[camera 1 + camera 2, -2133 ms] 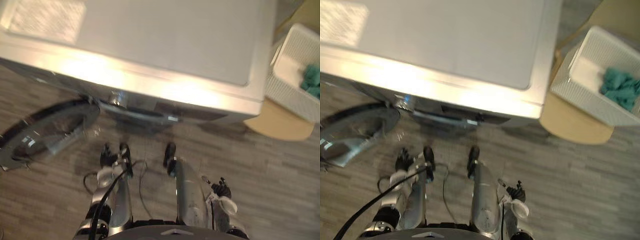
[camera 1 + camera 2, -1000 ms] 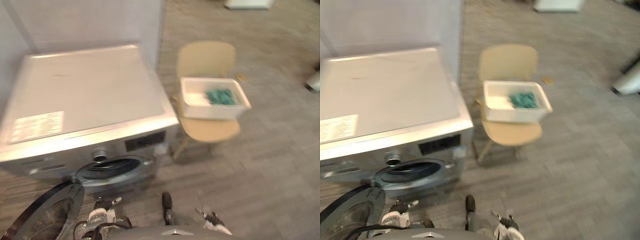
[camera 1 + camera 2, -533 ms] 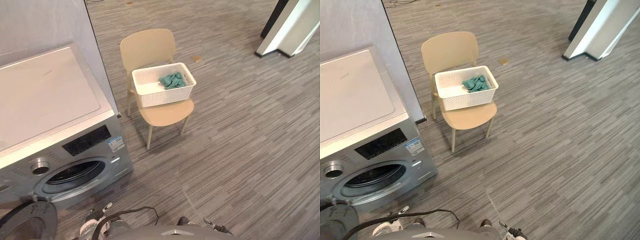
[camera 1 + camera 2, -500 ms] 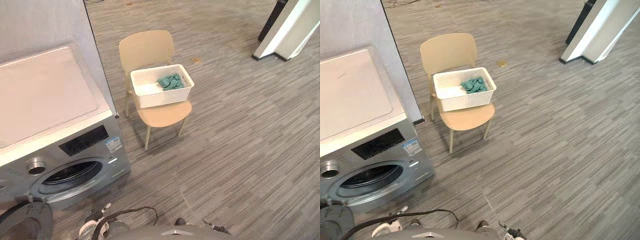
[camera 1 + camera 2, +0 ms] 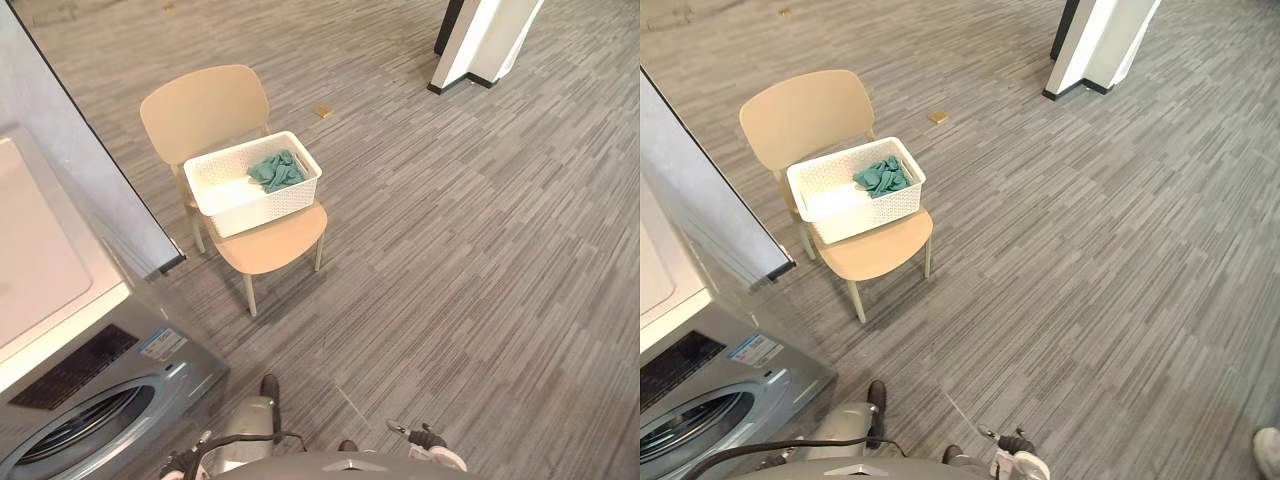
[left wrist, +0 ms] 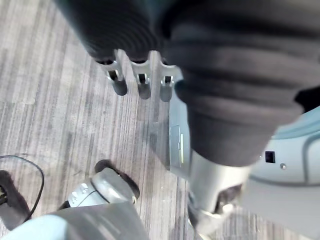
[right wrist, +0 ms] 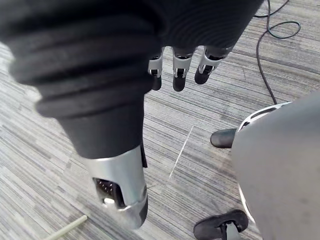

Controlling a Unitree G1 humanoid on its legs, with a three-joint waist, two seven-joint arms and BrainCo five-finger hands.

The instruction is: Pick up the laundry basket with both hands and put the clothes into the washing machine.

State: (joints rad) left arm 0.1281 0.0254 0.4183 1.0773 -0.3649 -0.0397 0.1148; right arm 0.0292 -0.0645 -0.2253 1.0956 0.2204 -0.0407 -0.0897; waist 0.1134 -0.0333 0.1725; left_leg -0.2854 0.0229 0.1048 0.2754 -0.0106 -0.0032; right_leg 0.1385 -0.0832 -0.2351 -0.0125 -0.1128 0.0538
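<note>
Grey plank floor (image 5: 480, 250). Laundry basket (image 5: 262, 208) w/ teal clothes (image 5: 276, 170) sits on tan chair (image 5: 200, 105), well ahead of both hands. Washing machine (image 5: 100, 390) is near my left hand (image 6: 142, 85). Left & right hand (image 7: 177, 70) hang w/ fingers slack, holding nothing.

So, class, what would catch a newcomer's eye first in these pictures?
The white basket with teal clothes in it, standing on a tan chair left of centre. Next, the washer at the lower left, beside the chair. The left hand and right hand hang open, holding nothing.
</note>
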